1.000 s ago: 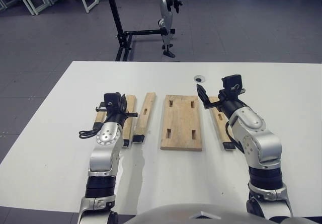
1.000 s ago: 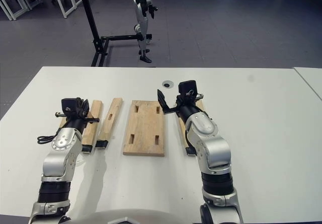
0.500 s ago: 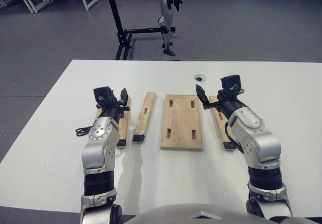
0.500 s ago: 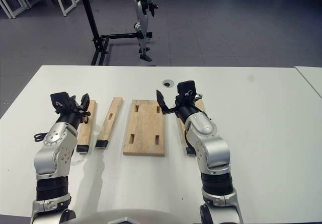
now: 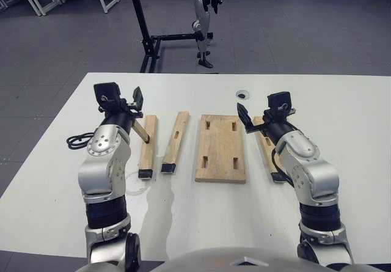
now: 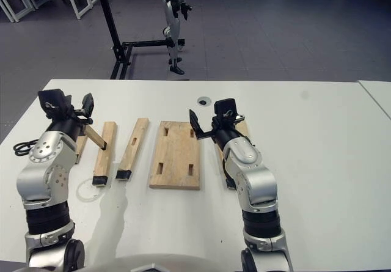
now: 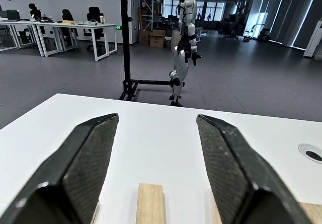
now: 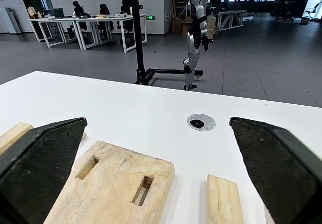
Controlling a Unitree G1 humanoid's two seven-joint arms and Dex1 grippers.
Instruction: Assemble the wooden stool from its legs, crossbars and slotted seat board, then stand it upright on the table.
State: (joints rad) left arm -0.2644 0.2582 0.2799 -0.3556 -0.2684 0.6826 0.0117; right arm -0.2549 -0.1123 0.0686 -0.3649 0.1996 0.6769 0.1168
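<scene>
The slotted seat board [image 5: 221,147] lies flat mid-table with its four slots facing up. Left of it lie two long legs [image 5: 146,145] [image 5: 174,139]. A short dark-tipped piece [image 5: 141,131] rests slanted across the outer leg. More wooden pieces [image 5: 269,150] lie right of the board. My left gripper [image 5: 125,104] hovers part open just beyond the far ends of the left legs, its fingers [image 7: 85,168] apart over a wooden end [image 7: 150,204]. Over the board's far right corner my right gripper [image 5: 256,120] stands open with nothing in it; the board [image 8: 115,189] shows below.
A round cable hole [image 5: 242,93] sits in the white table [image 5: 342,119] behind the board. A black cable [image 5: 76,140] loops beside my left arm. Beyond the table's far edge stand a black frame [image 5: 146,40] and a small humanoid figure [image 5: 203,15].
My left arm has swung out to the left and back, uncovering the outer leg; the short piece now lies slanted across it. The right arm has barely moved.
</scene>
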